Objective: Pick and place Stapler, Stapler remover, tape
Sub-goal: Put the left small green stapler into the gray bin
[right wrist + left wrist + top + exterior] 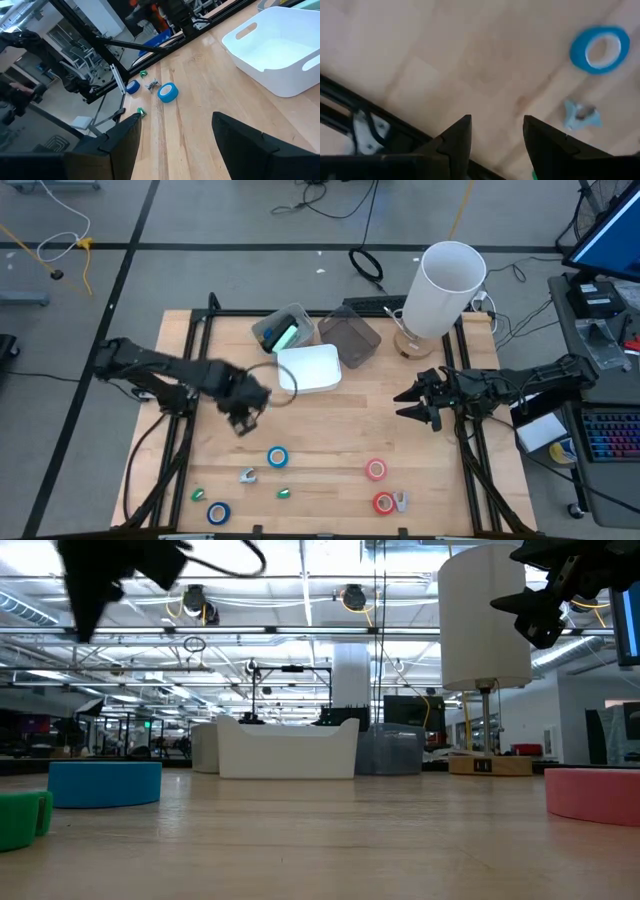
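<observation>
table (330, 430): we see a pale wooden top in a black frame, with both arms reaching in from the sides.
white cylinder (445, 285): the largest thing on the table, standing upright at the far right corner.
white bin (310, 367): an open tub with handle slots at the far middle; in the right wrist view we see nothing inside it, so we judge nothing has been placed yet.
other containers: a clear bin (352, 338) and a grey bin (283, 328) holding something green stand just behind the white one.
left gripper (243, 420): it hovers above the table left of centre, near the white bin; its fingers are spread with nothing between them, and bare wood shows below.
right gripper (410, 403): it waits over the right side, jaws wide apart and empty.
tape: all four rolls lie flat at the near edge, well apart from the bins: blue roll (277, 457), second blue roll (217, 512), red roll (376, 470), second red roll (384, 502).
metal piece (247, 475): a small silvery thing just beside the first blue roll, perhaps the stapler remover; we cannot tell.
green lumps (283, 493): tiny bits among the rolls.
stapler: we cannot make one out with certainty.
progress: in our judgement the task is at its start; every roll is left to move.
</observation>
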`<act>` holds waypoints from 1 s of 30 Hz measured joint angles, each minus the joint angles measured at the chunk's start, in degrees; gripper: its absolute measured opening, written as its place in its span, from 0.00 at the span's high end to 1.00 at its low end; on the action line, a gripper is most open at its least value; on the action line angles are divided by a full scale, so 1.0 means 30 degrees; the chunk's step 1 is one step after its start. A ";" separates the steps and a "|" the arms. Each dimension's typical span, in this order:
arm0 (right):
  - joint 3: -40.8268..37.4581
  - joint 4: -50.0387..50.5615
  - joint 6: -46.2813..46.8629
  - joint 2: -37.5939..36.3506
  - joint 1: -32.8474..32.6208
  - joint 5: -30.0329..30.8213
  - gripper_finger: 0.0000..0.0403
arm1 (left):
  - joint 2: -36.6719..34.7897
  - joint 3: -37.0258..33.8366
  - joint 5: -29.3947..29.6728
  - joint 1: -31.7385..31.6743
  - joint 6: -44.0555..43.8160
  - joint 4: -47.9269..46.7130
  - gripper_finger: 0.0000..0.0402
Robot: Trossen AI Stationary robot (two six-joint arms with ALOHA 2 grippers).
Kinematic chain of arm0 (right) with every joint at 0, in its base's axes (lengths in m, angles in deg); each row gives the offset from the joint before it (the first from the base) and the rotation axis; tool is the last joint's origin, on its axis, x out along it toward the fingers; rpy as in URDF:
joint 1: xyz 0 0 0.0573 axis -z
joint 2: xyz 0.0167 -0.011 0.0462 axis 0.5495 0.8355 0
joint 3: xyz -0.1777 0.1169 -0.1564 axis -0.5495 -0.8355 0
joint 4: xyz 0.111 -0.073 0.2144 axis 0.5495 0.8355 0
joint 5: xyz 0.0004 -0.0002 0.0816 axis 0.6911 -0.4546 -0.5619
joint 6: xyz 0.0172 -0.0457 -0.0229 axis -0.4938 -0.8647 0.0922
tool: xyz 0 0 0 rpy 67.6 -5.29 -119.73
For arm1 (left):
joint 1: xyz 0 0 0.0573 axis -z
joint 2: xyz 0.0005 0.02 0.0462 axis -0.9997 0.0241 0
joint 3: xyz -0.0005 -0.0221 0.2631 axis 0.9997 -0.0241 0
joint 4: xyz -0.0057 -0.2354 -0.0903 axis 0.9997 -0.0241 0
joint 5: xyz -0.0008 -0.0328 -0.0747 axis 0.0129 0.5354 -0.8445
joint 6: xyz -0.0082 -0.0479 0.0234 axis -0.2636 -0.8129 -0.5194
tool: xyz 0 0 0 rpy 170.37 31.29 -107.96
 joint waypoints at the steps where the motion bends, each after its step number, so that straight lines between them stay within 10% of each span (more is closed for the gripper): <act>1: 0.0000 0.0006 0.0015 0.0000 -0.0006 -0.0001 0.41 | 0.0011 -0.0149 -0.0003 0.0771 -0.0614 0.0204 0.55; 30: 0.0000 -0.0002 0.0029 -0.0007 -0.0006 -0.0037 0.41 | 0.0064 -0.6289 -0.4679 1.4085 -1.5729 1.0750 0.55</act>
